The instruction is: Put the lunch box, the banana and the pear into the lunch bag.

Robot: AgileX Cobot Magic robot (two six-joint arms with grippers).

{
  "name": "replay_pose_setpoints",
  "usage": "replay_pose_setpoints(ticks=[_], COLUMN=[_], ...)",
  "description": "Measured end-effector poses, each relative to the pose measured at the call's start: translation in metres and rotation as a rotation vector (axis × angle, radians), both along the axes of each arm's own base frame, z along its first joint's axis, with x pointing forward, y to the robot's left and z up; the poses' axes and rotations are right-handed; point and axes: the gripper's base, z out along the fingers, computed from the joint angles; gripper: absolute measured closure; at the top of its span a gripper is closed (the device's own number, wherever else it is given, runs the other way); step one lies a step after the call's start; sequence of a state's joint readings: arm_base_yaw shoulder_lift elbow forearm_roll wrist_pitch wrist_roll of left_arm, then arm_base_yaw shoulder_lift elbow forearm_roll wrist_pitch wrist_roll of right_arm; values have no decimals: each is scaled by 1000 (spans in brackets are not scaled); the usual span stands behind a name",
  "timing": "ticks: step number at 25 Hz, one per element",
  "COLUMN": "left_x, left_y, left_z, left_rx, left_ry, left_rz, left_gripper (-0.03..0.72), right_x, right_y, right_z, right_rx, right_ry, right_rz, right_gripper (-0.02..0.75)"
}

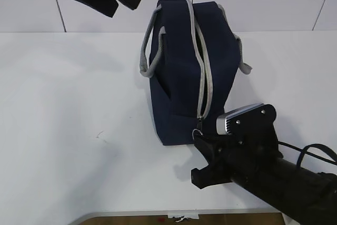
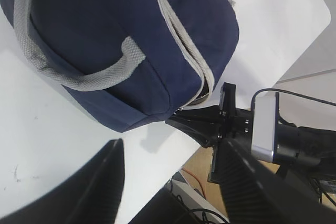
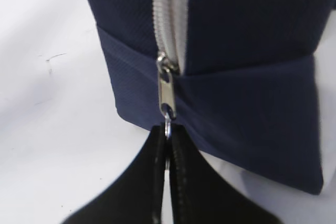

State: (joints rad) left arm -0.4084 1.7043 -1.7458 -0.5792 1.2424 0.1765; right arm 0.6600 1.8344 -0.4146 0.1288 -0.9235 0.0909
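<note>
The navy lunch bag [image 1: 184, 77] stands on the white table with its grey zipper open along the top and down the near end. The metal slider [image 3: 167, 90] sits low on that end, and its ring pull [image 3: 167, 125] is pinched between the tips of my right gripper [image 3: 168, 132], which is shut on it. In the exterior view my right gripper [image 1: 200, 138] meets the bag's near bottom corner. My left gripper [image 1: 126, 5] hangs open and empty high above the table's back left. Lunch box, banana and pear are out of view.
Grey webbing handles [image 1: 150, 51] loop off both sides of the bag. The table's front edge [image 1: 174, 213] runs just behind the right arm; below it lie cables on the floor [image 2: 197, 182]. A white wall closes the back.
</note>
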Motion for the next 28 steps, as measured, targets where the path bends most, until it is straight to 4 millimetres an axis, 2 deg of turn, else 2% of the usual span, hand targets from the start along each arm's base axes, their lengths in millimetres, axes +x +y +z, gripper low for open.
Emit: replay_pose_setpoints(ticks=[9, 21, 28], left_x=[0, 0, 0], left_y=[0, 0, 0], left_z=[0, 0, 0], left_rx=[0, -1, -2], left_ry=[0, 1, 2], left_rz=[0, 1, 1], left_gripper=[255, 256, 280], right_x=[-2, -11, -19], right_y=[-2, -7, -12], right_z=[1, 48, 71], right_rx=[-3, 51, 78], right_ry=[5, -33, -50], right_rz=[0, 7, 13], right_gripper=[737, 737, 737])
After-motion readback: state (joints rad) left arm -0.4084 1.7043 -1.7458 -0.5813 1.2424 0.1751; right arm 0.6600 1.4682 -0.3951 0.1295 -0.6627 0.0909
